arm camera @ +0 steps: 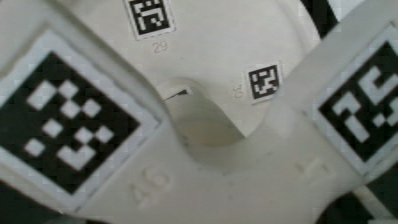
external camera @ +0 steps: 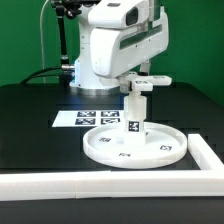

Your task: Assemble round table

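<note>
One disc (external camera: 105,152), one post (external camera: 133,120), one cross piece (arm camera: 80,110): that's the whole table set, and all three are stacked up in the middle of the black table (external camera: 30,130). The disc lies flat, and the post stands upright at its centre with a small tag on its side. The gripper (external camera: 141,82) is right down at the post's top, where the cross piece sits. Up close in the wrist view, two arms of the cross spread wide, each with a big tag. No fingers show clearly, but the pincer is about half open; I cannot tell whether it grips anything. One marker board (external camera: 92,118) lies just behind the disc. One white rail (external camera: 90,182) runs along the front and turns the corner at the exterior view's right, close to the disc's rim.
</note>
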You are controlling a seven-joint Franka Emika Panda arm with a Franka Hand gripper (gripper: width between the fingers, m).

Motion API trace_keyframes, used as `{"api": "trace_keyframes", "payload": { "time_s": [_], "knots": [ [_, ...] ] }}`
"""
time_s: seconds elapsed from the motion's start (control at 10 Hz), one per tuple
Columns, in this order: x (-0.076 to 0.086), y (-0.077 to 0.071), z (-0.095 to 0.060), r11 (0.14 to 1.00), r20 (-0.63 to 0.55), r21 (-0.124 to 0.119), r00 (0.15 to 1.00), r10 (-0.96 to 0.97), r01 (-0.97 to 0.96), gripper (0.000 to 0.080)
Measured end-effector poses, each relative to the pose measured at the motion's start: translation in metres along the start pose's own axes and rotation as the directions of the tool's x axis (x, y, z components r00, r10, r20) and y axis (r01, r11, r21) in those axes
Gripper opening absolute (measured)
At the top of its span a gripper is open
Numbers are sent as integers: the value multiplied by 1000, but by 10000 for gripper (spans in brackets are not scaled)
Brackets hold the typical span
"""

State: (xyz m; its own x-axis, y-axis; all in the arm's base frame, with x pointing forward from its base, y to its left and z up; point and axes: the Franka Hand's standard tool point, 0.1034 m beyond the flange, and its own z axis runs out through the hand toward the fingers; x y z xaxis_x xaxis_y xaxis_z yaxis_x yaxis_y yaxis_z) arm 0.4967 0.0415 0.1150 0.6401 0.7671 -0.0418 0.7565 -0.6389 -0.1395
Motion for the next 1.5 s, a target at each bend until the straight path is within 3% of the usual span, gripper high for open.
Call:
{"api": "trace_keyframes", "payload": {
  "time_s": [0.7,1.0,1.5],
  "knots": [
    [-2,1,15,1000,9,10,1000,5,-5,459],
    [-1,4,14,1000,-7,-8,1000,-2,2,459],
    [-1,5,14,1000,-7,-9,1000,-2,2,459]
  ]
}}
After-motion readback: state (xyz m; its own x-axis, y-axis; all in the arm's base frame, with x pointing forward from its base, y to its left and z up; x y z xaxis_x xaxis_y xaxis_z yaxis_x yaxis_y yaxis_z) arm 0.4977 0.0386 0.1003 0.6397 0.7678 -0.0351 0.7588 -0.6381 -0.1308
